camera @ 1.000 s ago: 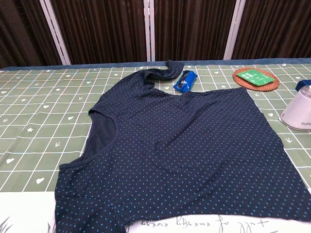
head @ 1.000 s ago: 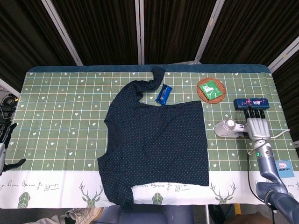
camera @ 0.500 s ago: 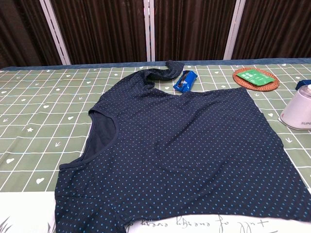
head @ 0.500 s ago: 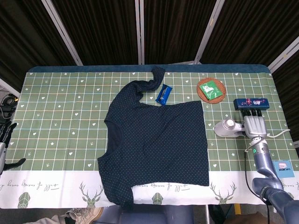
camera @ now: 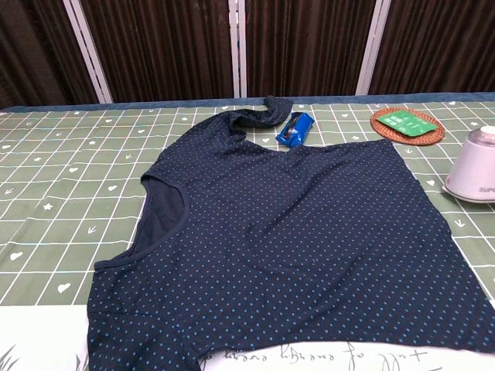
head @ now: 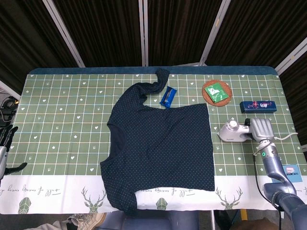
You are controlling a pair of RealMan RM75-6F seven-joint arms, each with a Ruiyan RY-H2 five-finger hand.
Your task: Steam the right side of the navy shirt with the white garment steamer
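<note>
The navy shirt [head: 160,146] lies spread flat across the middle of the table [head: 57,120], its hem side toward the right edge and one sleeve curled up toward the far edge. The white garment steamer [head: 232,132] rests on the table near the right edge, just beside the shirt's right side but apart from it. The right hand [head: 260,129] wraps the steamer's handle, fingers closed round it. The left hand [head: 5,138] hangs off the table's left edge; it is wide open. A blue packet [head: 168,96] lies touching the shirt's far border beside the curled sleeve. A round coaster [head: 217,92] bearing a green card sits toward the far right corner, with a dark blue box [head: 257,106] between it and the right edge.
</note>
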